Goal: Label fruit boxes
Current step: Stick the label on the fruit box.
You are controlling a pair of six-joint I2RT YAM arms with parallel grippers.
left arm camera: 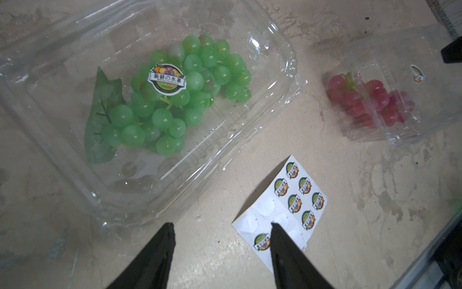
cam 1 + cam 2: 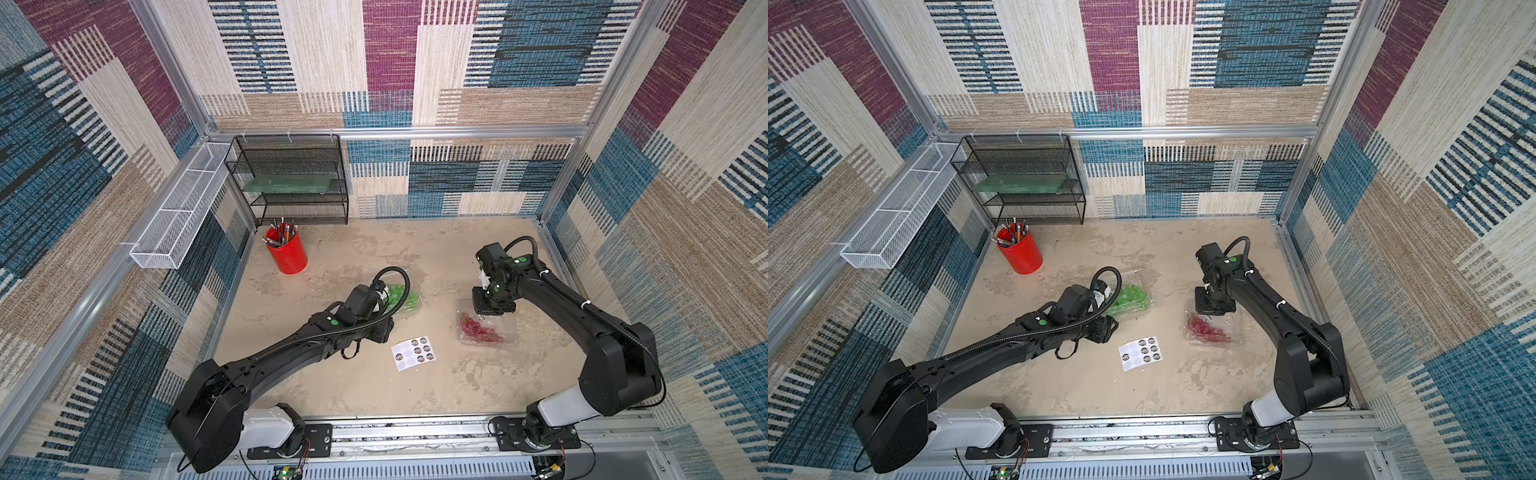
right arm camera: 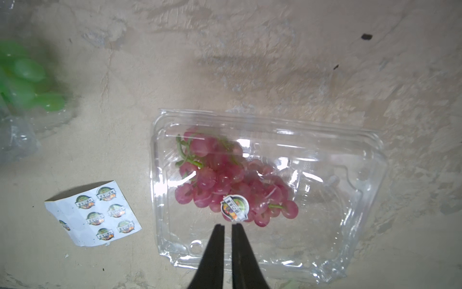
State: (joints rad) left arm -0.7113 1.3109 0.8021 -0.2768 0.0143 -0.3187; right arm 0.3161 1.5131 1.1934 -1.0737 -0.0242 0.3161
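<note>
Where the boxes are set: on the tabletop [image 2: 365,386], apart, with the sticker sheet [image 2: 413,353] between them and nearer the front.
Green grape box [image 1: 237,130]: a round label [image 1: 167,80] is stuck on its lid.
Red grape box [image 3: 325,187]: a second label [image 3: 235,207] is stuck on top.
Left hand [image 1: 221,226]: held partly open, nothing gripped, between green box and sheet.
Right hand [image 3: 228,226]: closed to a thin slit, nothing gripped, above the red box.

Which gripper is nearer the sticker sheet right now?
Left. The left gripper hovers at the edge of the sticker sheet; the right gripper is farther off, above the red grape box beside the sheet.
</note>
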